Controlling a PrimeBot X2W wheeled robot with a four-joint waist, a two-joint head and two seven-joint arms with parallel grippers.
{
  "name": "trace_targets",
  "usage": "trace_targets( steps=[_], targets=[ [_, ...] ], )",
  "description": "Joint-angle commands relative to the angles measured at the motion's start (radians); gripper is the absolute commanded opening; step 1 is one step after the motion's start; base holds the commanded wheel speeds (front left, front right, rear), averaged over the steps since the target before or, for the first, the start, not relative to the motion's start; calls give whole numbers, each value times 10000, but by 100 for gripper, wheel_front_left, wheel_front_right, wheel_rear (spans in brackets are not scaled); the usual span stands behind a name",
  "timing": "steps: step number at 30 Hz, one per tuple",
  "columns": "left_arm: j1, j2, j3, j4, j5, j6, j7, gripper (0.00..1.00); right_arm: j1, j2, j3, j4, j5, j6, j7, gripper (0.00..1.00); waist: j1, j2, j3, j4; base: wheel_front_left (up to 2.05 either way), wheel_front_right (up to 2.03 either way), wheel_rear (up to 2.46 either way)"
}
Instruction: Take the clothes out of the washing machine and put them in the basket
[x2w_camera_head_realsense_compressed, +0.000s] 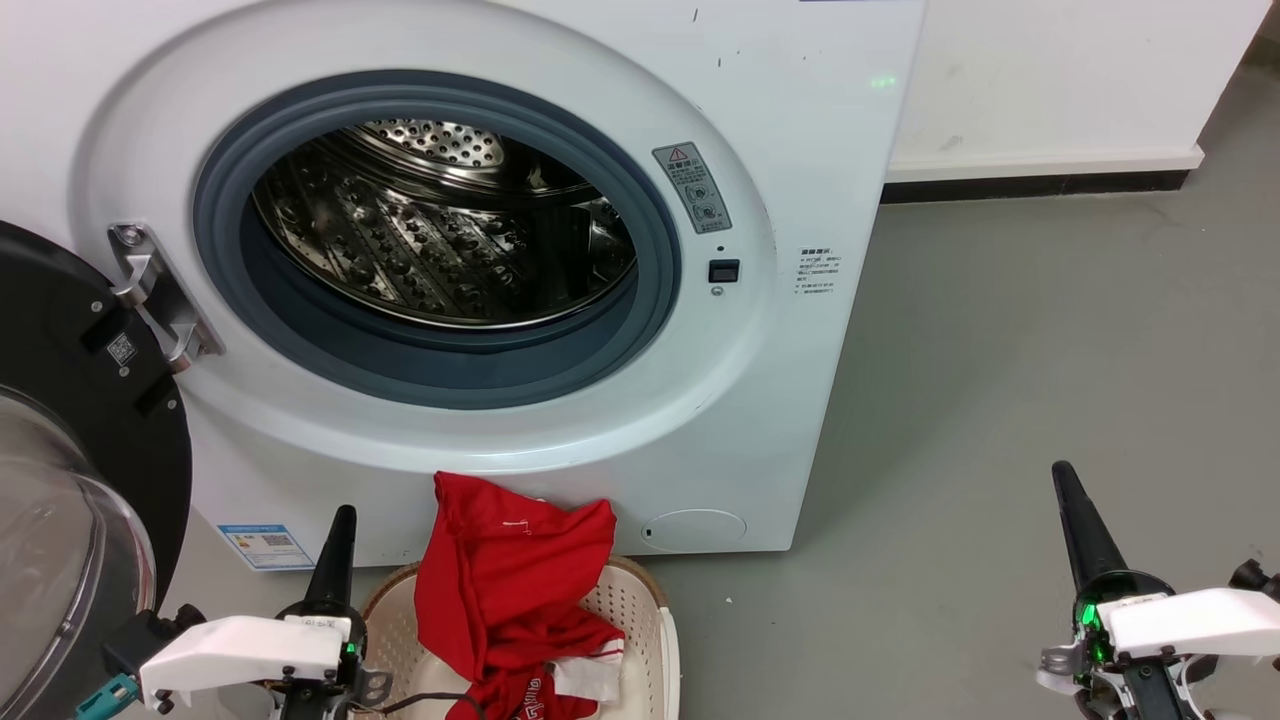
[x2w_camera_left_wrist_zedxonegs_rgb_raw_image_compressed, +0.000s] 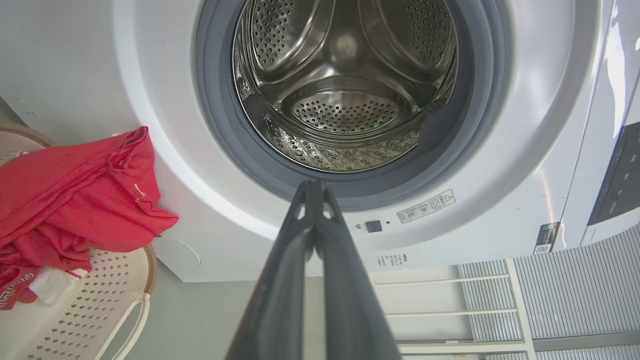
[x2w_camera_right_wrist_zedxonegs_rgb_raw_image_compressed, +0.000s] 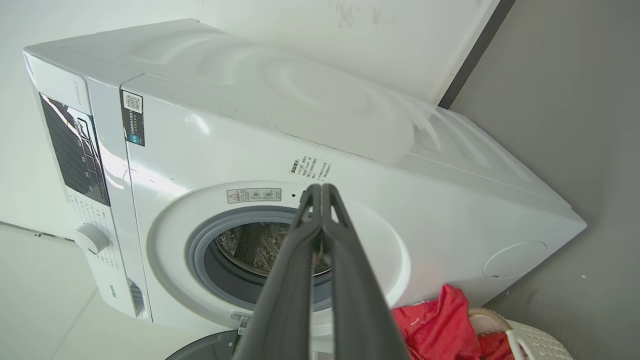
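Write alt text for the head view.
A white washing machine stands open, its steel drum empty. Red clothes drape over the cream basket on the floor below. The left pincer and right pincer, both shut, point up near the bottom corners.

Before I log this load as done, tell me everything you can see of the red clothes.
The red clothes are soft, crumpled bright-red fabric heaped in the cream perforated basket. Their upper part stands up past the basket's back rim and seems to lean on the white front of the washing machine, below the door opening. White trim and white printed lettering show low in the heap.
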Motion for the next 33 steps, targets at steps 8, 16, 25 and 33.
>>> trace_targets(
  steps=[8,16,25,33],
  targets=[
    [-267,38,46,45,-850,-129,206,0,-317,-22,-123,182,855,-2,233,0,-1,0,-14,61,0,0,0],
    [-325,40,57,107,-1528,-196,368,0,-444,-2,-209,363,1534,-2,413,0,-1,0,-26,121,0,0,0],
    [-442,43,69,186,-2396,-280,573,0,-541,27,-331,598,2397,-3,642,0,-1,0,-44,203,0,0,0],
    [-491,45,78,240,-2982,-345,733,0,-645,49,-415,756,2980,-1,814,0,-1,0,-57,262,0,0,0]
  ],
)
